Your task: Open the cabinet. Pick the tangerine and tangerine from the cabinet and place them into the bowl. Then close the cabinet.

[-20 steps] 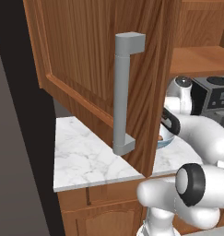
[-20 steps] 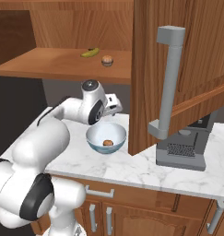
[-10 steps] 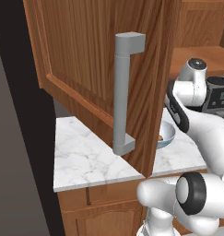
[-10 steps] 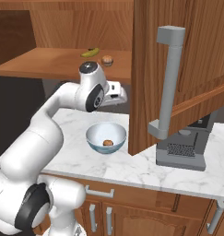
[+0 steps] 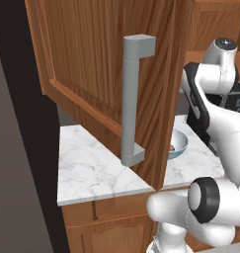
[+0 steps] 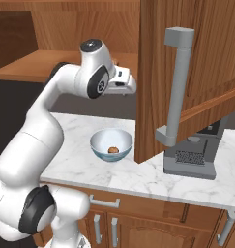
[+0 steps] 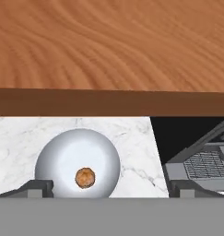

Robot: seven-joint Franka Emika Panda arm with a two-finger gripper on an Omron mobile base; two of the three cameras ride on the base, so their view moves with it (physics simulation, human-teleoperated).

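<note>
We find the cabinet (image 6: 186,72) open and one tangerine (image 7: 85,177) lying in the bowl (image 6: 111,146) at centre frame on the tabletop (image 6: 80,131). The hand (image 6: 130,85), raised near the shelf, appears released and empty. We judge one tangerine and door closing remain.

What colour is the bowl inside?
White inside the bowl, with one tangerine in it; clearest in the hand view.

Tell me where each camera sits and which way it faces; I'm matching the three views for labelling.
Left base view: behind the arm's left, facing the open cabinet door; white arm rises lower right.
Right base view: behind the arm's right, facing the bowl and coffee machine; arm rises lower left.
Hand view: on the hand, facing down past the cabinet shelf edge; finger tips at bottom.
Shared: the right base and hand views show one tangerine in the bowl.
</note>
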